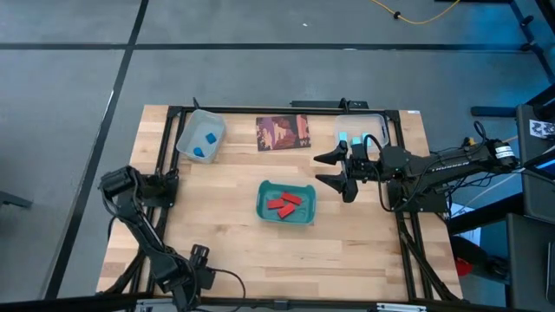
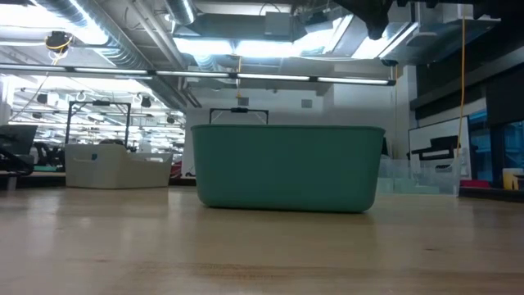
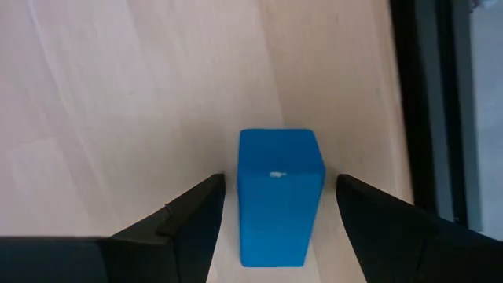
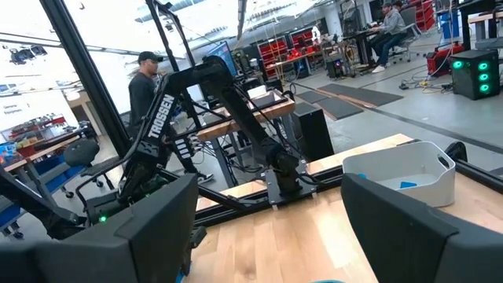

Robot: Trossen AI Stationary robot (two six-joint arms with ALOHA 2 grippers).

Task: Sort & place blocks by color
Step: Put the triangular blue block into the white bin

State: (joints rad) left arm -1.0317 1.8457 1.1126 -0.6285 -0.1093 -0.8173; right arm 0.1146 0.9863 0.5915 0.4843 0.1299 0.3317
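In the left wrist view a dark blue block [image 3: 279, 196] stands on the wood between the fingers of my open left gripper [image 3: 277, 187]. A narrow gap shows on each side of it. From above, that gripper [image 1: 199, 256] sits near the table's near left corner and hides the block. My right gripper [image 1: 323, 170] is open and hovers to the right of the teal tray [image 1: 263, 208], which holds red blocks [image 1: 283, 204]. Dark blue blocks [image 1: 206, 144] lie in the white bin [image 1: 186, 139]. Cyan blocks [image 1: 349, 139] lie in the clear bin [image 1: 381, 121].
The brownish-red card [image 1: 284, 133] lies flat at the far edge between the two bins. A black frame rail [image 1: 165, 173] runs along the table's left, right and far sides. In the right wrist view a person [image 4: 144, 82] stands in the room beyond the table.
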